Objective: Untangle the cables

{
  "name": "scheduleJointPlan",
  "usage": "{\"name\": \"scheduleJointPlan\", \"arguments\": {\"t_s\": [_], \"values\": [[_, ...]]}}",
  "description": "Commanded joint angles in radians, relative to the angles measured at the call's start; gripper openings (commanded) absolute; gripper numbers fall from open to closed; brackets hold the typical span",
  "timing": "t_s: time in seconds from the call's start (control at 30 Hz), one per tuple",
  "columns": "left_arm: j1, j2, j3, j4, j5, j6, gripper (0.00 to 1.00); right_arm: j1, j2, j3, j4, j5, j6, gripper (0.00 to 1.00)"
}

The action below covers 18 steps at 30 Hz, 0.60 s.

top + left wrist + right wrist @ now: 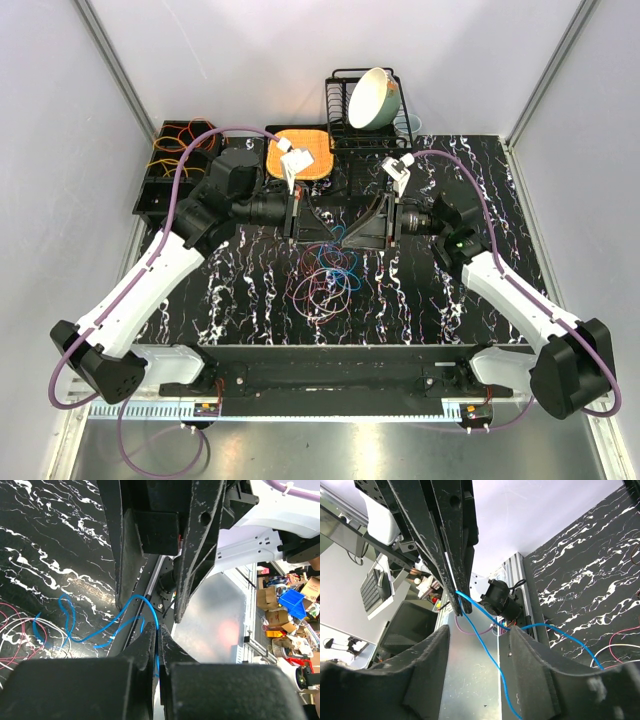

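The blue cable (100, 635) is pinched in the fully closed left fingers (142, 652) and trails down to the tangle of cables (330, 275) mid-worktop. The right fingers (427, 665) are seen partly open, with the blue strand running through the gap untouched. The strand is best gripped close to the left pinch, then drawn apart slowly so other loops are not dragged. The worktop (440, 300) is black marbled. A dish rack (350, 125) with a bowl (375, 98), an orange mat (305, 152) and a black bin (165, 185) are set at the rear, white walls around.
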<state>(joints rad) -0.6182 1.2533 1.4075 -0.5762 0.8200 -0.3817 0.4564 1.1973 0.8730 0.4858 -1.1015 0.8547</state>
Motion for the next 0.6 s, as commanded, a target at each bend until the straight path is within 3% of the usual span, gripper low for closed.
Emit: {"name": "scheduleJointPlan", "arguments": {"t_s": [0.0,0.17,0.33,0.57], "values": [[-0.008,0.005,0.01,0.071,0.044,-0.022,0.0,0.011,-0.008,0.038,0.036,-0.006,-0.009,0.54],[-0.011,0.005,0.01,0.088,0.045,-0.036,0.0,0.01,-0.031,0.046,-0.062,0.049,-0.089,0.65],[-0.011,0.0,0.013,0.093,0.051,-0.057,0.0,0.011,-0.064,0.067,-0.145,0.095,-0.164,0.66],[-0.011,0.004,-0.013,0.107,0.036,-0.066,0.0,0.011,-0.067,0.047,-0.078,0.086,-0.126,0.37]]}}
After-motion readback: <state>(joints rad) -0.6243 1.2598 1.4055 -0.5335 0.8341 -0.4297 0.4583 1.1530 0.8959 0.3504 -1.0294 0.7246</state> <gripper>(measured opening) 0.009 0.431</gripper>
